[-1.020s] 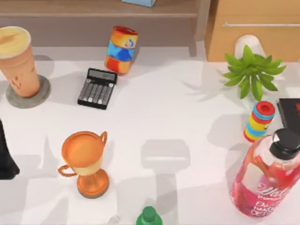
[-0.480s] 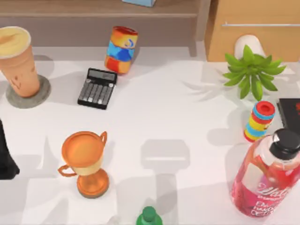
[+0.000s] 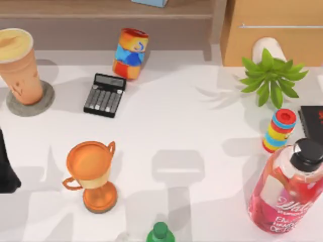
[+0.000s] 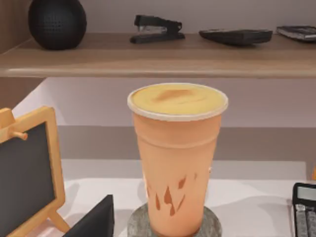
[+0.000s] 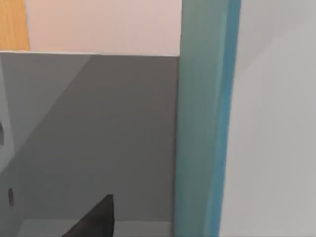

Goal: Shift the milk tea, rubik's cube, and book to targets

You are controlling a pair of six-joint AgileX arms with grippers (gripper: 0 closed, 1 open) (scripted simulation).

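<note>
Nothing has shifted across the last second — the milk tea (image 3: 19, 63) sits on the grey disc (image 3: 44, 102). Both grippers' states cannot be told — cube and book remain.

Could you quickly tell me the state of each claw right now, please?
Left claw: cannot be told; it faces the milk tea.
Right claw: cannot be told.
</note>
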